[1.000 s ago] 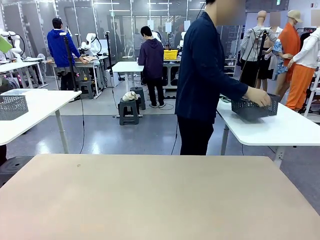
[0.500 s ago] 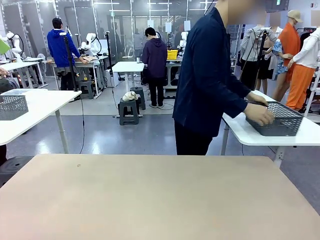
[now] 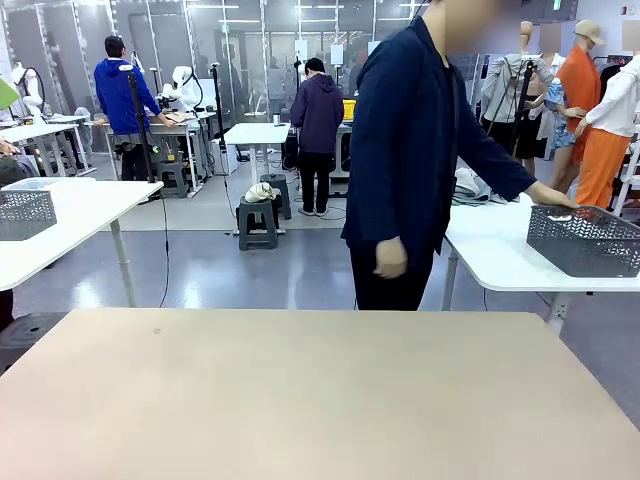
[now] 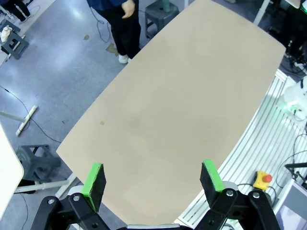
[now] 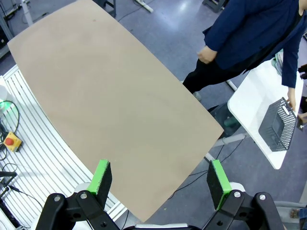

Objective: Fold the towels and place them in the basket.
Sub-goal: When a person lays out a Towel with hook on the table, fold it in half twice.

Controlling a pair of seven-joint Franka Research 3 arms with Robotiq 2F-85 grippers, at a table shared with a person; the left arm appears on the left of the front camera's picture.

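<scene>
We see the left gripper (image 4: 152,178) hanging high over the tan table (image 4: 182,105), its two green pads spread wide with nothing between them. The right gripper (image 5: 159,177) hangs over the same table, jaws just as far apart and holding nothing. The basket (image 3: 585,240) stands upright, open side up, on a white side table (image 3: 490,250) beyond the far right corner of the tan table, well apart from both grippers. From the front its long axis runs left to right, one long lattice wall faces us, and its right end is cut off by the picture's edge. From the right wrist the basket sits near the edge of that white table. A person (image 3: 420,130) in a dark blue jacket stands at the far side, between the two tables. One hand (image 3: 553,196) reaches right to the basket's far rim and the other hand (image 3: 390,258) hangs loose at the hip. A crumpled pale grey cloth (image 3: 480,187) lies on the white table left of the basket, behind the outstretched arm. We cannot tell whether it is one of the towels.
</scene>
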